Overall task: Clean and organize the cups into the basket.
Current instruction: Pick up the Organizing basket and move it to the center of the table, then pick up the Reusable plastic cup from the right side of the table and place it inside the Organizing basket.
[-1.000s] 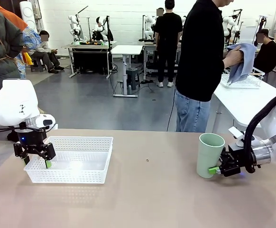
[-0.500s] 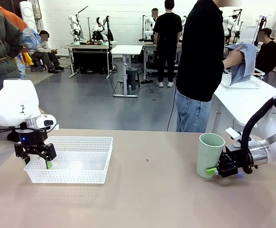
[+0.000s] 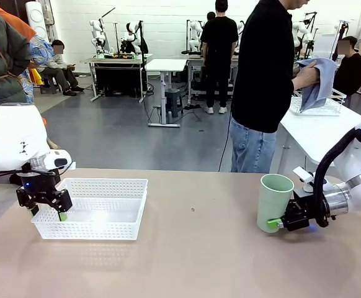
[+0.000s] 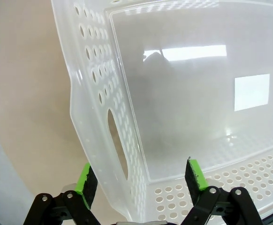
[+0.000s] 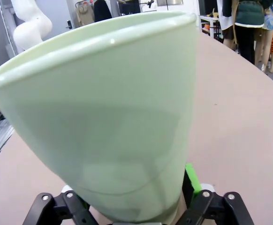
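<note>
Front, count: one mint green cup (image 3: 273,202) and one basket (image 3: 106,181) sat on the tan table (image 3: 193,261).
Front, cup: matte, tapered and upright near the right end, well apart from the basket.
Front, right gripper (image 3: 275,221): closing low on the cup.
Front, left gripper (image 3: 46,213): jaws apart at the basket's left end.
Front, beyond: a person (image 3: 264,74) held a blue cloth (image 3: 317,81) beside a white wire rack (image 3: 326,107).
Left wrist: the fingers (image 4: 86,180) straddled the basket's perforated wall by its slot handle, gripping nothing.
Right wrist: green pads (image 5: 192,176) flanked the cup's narrow base.
</note>
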Available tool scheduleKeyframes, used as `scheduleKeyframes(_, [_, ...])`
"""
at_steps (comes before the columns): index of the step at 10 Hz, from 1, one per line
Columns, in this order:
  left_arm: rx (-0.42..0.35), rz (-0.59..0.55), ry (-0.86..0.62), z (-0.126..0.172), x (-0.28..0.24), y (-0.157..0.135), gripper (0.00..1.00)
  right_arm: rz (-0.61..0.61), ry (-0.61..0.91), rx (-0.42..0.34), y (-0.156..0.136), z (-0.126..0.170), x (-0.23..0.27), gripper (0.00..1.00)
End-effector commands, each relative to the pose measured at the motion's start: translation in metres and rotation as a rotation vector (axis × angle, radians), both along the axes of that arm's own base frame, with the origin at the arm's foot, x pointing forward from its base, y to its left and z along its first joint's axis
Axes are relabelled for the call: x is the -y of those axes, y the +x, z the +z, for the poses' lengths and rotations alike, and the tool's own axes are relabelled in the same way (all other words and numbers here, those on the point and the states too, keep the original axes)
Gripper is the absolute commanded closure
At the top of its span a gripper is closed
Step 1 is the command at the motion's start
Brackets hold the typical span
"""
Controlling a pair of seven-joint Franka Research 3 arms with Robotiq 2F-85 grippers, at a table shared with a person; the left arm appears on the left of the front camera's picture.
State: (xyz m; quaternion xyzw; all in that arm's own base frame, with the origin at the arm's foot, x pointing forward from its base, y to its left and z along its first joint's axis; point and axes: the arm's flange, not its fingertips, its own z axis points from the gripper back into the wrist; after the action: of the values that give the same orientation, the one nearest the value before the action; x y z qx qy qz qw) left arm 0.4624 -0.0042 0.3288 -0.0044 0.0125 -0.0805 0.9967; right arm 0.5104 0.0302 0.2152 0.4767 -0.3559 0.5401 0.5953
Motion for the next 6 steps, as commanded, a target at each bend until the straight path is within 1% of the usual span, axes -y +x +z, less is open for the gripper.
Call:
scheduleKeyframes(1, [0.002,-0.009,0.01,0.0004,-0.0006,-0.0068,0.62,-0.006,0.005,-0.011,0.0075,-0.0028,-0.0034,0.62])
scheduleKeyframes(2, [-0.009,0.001,0.012,0.0017,0.0011,-0.0074,1.0,-0.008,0.007,-0.015,0.0077,-0.0034,-0.0031,1.0])
scheduleKeyframes(4, [-0.021,0.006,0.021,0.0031,0.0013,-0.0077,1.0,-0.01,0.007,-0.024,0.0082,-0.0033,-0.0025,1.0])
scheduleKeyframes(5, [-0.021,0.007,0.022,0.0034,0.0011,-0.0077,0.82,-0.009,0.005,-0.025,0.0083,-0.0033,-0.0027,0.79])
scheduleKeyframes(6, [-0.019,0.008,0.023,0.0039,0.0011,-0.008,0.91,-0.007,0.003,-0.026,0.0084,-0.0035,-0.0026,0.79])
